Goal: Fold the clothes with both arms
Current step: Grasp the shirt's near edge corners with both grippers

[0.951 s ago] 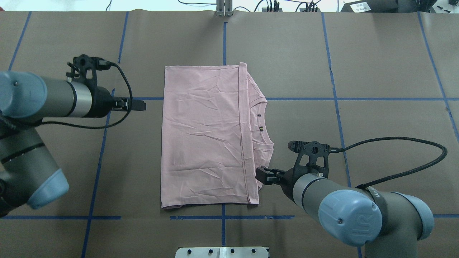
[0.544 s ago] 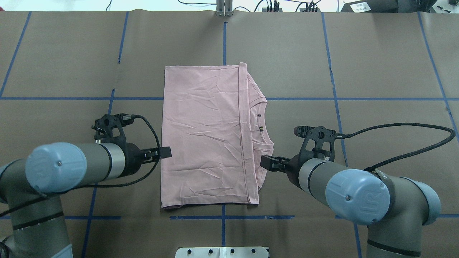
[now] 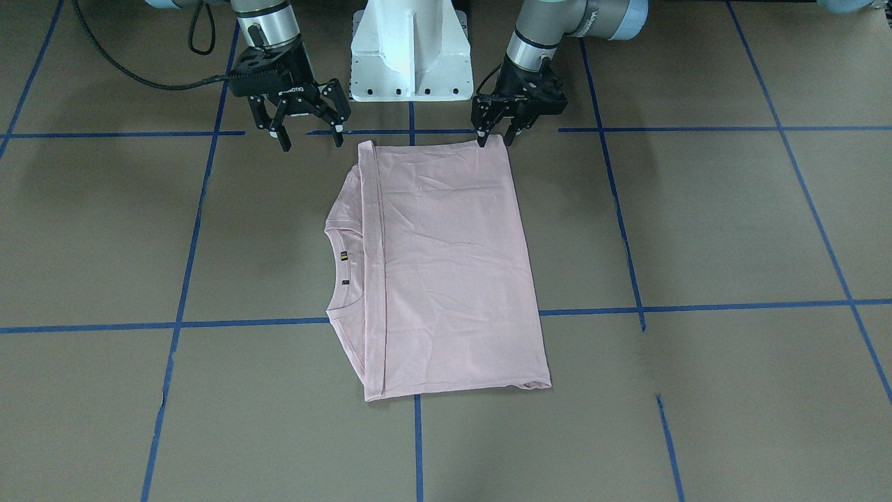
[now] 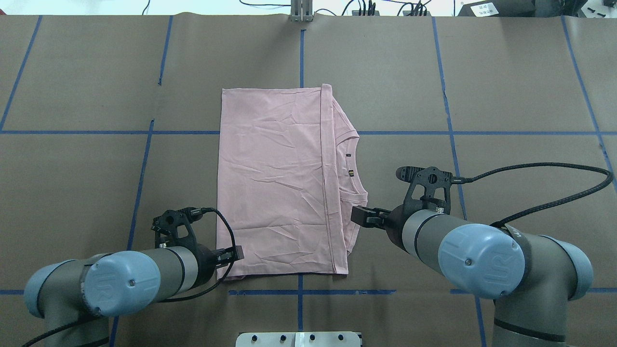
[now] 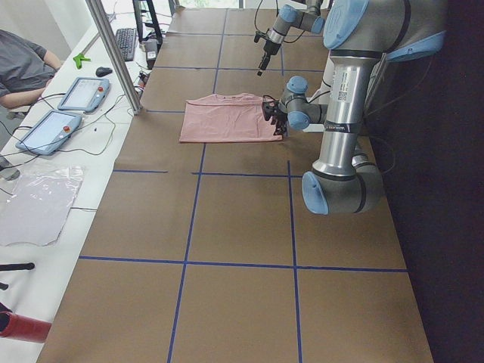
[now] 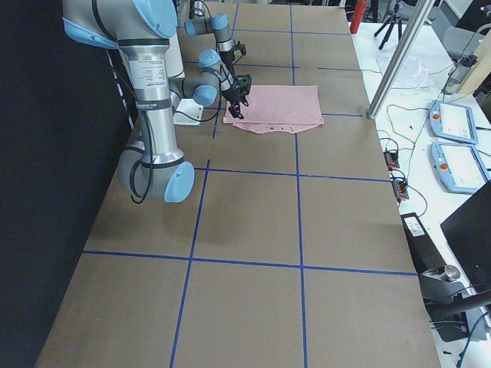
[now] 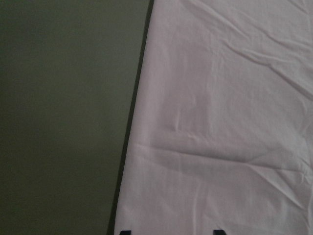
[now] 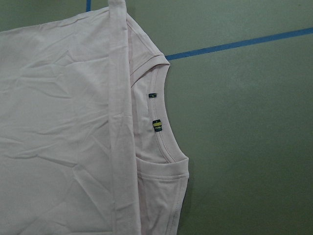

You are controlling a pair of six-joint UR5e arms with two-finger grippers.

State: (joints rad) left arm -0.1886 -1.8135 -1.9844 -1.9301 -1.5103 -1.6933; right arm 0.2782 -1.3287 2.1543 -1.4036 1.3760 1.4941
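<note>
The clothes are one pale pink T-shirt [image 4: 274, 183], folded into a rectangle and lying flat mid-table, with its ribbed collar [image 4: 354, 166] and labels on my right side. In the front view the shirt [image 3: 446, 272] has its near edge by the robot base. My left gripper [image 3: 493, 139] is open, its fingers low over the shirt's near left corner; the left wrist view shows the shirt edge [image 7: 142, 122] just left of its tips. My right gripper [image 3: 310, 138] is open wide just off the near right corner, apart from the cloth. The right wrist view shows the collar [image 8: 164, 142].
The brown table cover carries a grid of blue tape lines [image 4: 301, 291]. The white pedestal base [image 3: 410, 52] stands just behind the shirt's near edge. Cables [image 4: 366, 7] lie along the far edge. A seated person [image 5: 23, 64] and tablets [image 5: 79, 92] are beyond the table's far side.
My left arm has swung back toward the robot base along the shirt's left edge, ending at its near left corner. The right gripper has shifted only slightly. The shirt has not moved.
</note>
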